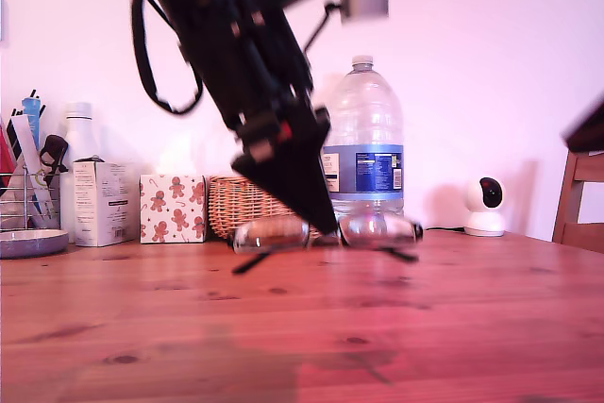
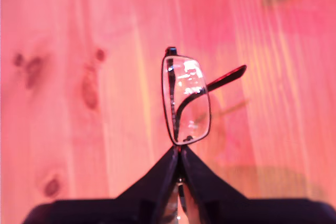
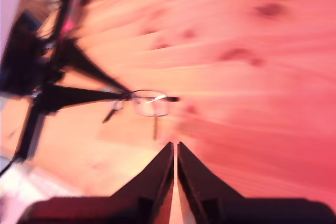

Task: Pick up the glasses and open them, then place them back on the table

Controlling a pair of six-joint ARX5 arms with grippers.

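Both temples folded in, glasses (image 1: 326,232) mid-table (image 1: 302,327)

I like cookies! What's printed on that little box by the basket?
Brown gingerbread men on the white box, clearest in the exterior view.

**One arm reaching down, the other held off**

The first arm slants down from the top of the exterior view toward the middle, its black wrist tapering to my first gripper (image 1: 323,224), whose jaws are pinched together on the bridge of the glasses (image 2: 185,100). My second gripper (image 3: 174,148) hangs above the table (image 3: 273,103), apart from the glasses, its fingers pressed nearly together with nothing between them
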